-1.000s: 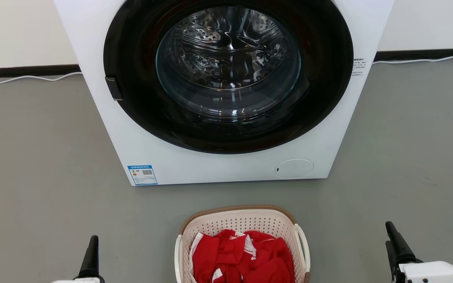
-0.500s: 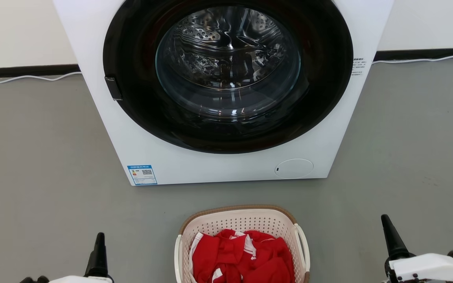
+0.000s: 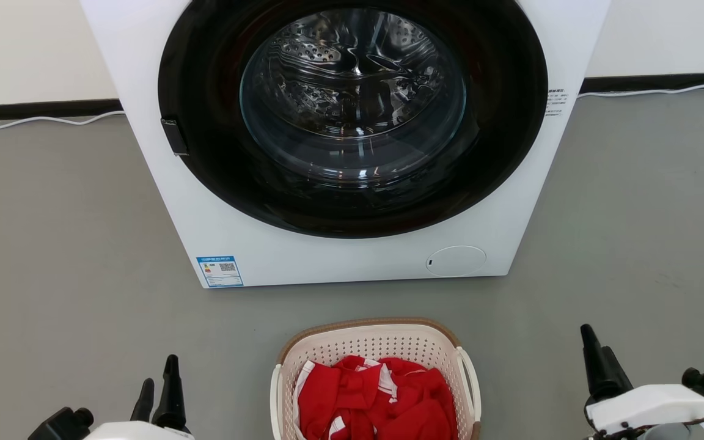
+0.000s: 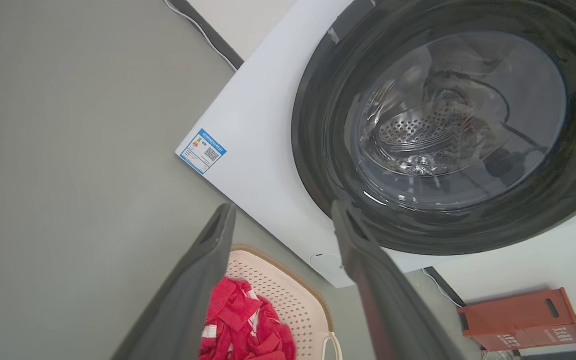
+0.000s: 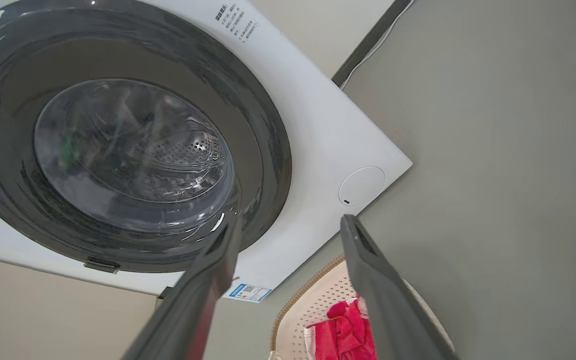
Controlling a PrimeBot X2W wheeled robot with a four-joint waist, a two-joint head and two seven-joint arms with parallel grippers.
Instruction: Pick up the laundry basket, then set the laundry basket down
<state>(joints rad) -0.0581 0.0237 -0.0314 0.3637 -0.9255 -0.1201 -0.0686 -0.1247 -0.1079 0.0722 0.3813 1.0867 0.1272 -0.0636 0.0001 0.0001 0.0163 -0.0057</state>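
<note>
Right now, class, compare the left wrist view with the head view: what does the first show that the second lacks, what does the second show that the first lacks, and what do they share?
Left wrist view, not head view: an orange-red box on the floor by the wall, beyond the washing machine.
Head view, not left wrist view: the right gripper, open, off to the right of the laundry basket.
Both: the washing machine, its blue label, the laundry basket holding red clothes, and the open left gripper.
</note>
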